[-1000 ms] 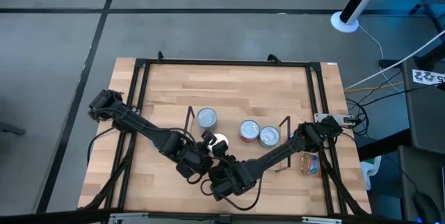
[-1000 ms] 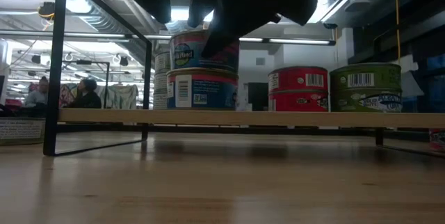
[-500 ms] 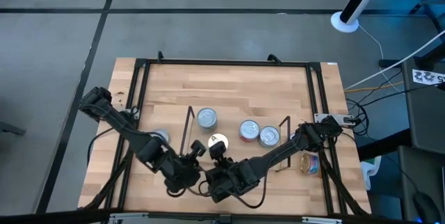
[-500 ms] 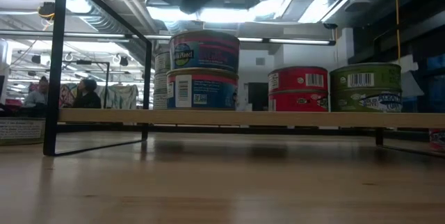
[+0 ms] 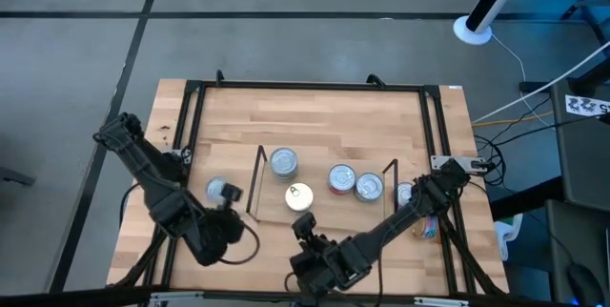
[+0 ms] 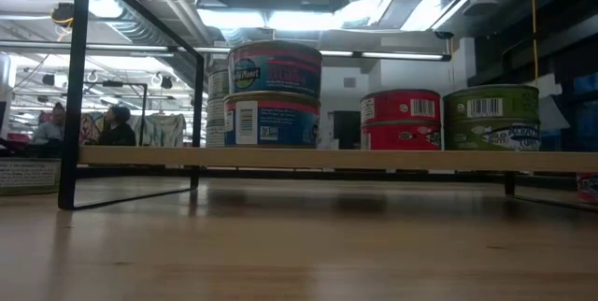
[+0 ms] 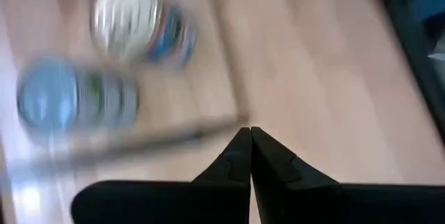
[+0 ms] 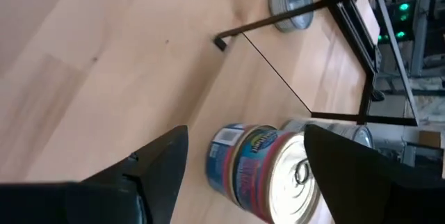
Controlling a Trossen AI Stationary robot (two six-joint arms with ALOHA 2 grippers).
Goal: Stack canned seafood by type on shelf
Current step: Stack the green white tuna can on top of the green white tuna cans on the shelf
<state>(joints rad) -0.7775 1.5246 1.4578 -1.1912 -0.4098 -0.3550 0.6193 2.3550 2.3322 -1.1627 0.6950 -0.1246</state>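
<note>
The shelf point(image 6: 308, 158), a light-wood board between black wire uprights point(image 5: 255, 179), carries several tins. A two-tin stack point(image 5: 298, 194) with blue and red labels point(image 6: 274, 93) stands near its front edge, and also shows in the right wrist view point(image 8: 268, 175). A silver-topped stack point(image 5: 283, 162), red tins point(image 6: 400, 119) and two green tins point(image 6: 491, 116) stand beside it. One silver tin point(image 5: 224, 191) lies on the table left of the shelf. My left gripper point(image 5: 233, 232) is shut and empty near that tin. My right gripper point(image 5: 307, 223) is open and empty, in front of the two-tin stack.
A black frame point(image 5: 191, 92) runs round the tabletop. A silver tin point(image 5: 405, 193) and a colourful tin point(image 5: 426, 223) lie right of the shelf beside my right arm. Bare wood lies behind the shelf point(image 5: 315, 121) and in front of it point(image 6: 299, 245).
Both grippers have drawn back from the two-tin stack: the left toward the table's left and near edges, the right toward the near edge. They have left the low view upward. The top tin stays on the lower one.
</note>
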